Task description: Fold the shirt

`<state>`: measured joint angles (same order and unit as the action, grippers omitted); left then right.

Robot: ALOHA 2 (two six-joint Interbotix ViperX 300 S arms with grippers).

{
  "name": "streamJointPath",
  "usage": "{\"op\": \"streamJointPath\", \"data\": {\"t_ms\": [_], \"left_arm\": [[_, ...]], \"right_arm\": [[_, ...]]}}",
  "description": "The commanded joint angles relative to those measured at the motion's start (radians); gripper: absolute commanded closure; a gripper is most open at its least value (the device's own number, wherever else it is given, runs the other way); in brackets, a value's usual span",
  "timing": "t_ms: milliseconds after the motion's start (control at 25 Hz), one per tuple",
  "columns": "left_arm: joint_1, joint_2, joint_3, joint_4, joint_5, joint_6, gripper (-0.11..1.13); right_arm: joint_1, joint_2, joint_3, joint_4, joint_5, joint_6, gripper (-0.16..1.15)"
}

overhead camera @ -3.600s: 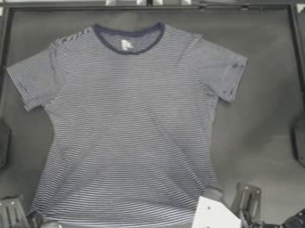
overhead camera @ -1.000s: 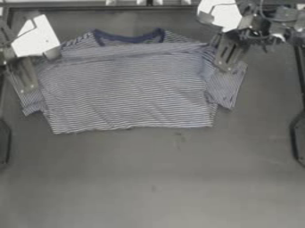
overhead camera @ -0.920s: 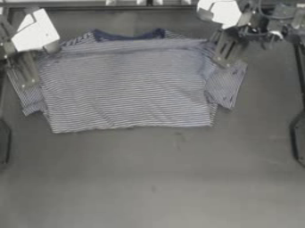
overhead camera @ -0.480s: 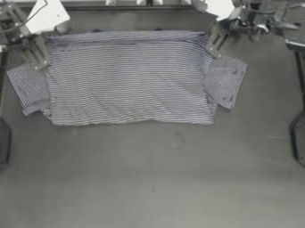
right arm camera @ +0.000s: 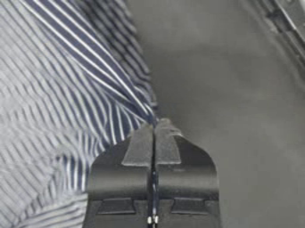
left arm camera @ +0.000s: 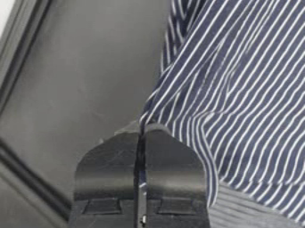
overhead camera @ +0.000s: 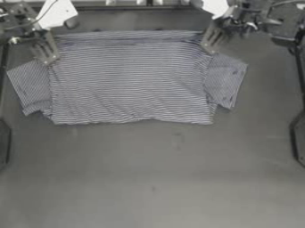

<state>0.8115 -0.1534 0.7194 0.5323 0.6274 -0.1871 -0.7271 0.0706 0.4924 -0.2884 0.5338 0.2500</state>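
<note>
Now left gripper (overhead camera: 47, 52) & right gripper (overhead camera: 209, 41) each clamp shirt (overhead camera: 128, 78) edge.

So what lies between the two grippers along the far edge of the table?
In the top view, only the folded shirt: its upper edge spans from the left gripper to the right gripper, each shut on a corner.

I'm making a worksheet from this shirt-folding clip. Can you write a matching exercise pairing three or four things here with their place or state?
Things:
1. left claw
2. right claw
3. shirt
4. table

Places or states:
A. bare dark surface in the near half
B. shut on the shirt's far right corner
C. folded in half, sleeves sticking out at both sides
D. shut on the shirt's far left corner

Pairs: 1-D, 2-B, 3-C, 4-A
</note>
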Motion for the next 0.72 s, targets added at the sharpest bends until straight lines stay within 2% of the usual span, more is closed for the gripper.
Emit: {"op": "streamJointPath", "data": {"t_ms": [40, 320, 520, 640, 720], "left_arm": [[0.017, 0.012, -0.02, 0.002, -0.028, -0.003, 0.96], [0.037, 0.072, -0.015, 0.002, -0.072, -0.006, 0.96], [0.038, 0.097, -0.021, 0.002, -0.083, -0.017, 0.91], [0.037, 0.1, -0.023, 0.0, -0.1, -0.051, 0.74], [0.038, 0.101, -0.025, 0.0, -0.121, -0.084, 0.5]], "right_arm": [[-0.018, 0.009, -0.02, -0.014, -0.031, 0.012, 0.9], [-0.026, 0.075, -0.031, -0.006, -0.067, 0.015, 0.9], [-0.026, 0.089, -0.034, -0.005, -0.074, 0.014, 0.9], [-0.025, 0.1, -0.043, 0.002, -0.074, 0.014, 0.82], [-0.026, 0.106, -0.055, 0.011, -0.074, 0.014, 0.68]]}}
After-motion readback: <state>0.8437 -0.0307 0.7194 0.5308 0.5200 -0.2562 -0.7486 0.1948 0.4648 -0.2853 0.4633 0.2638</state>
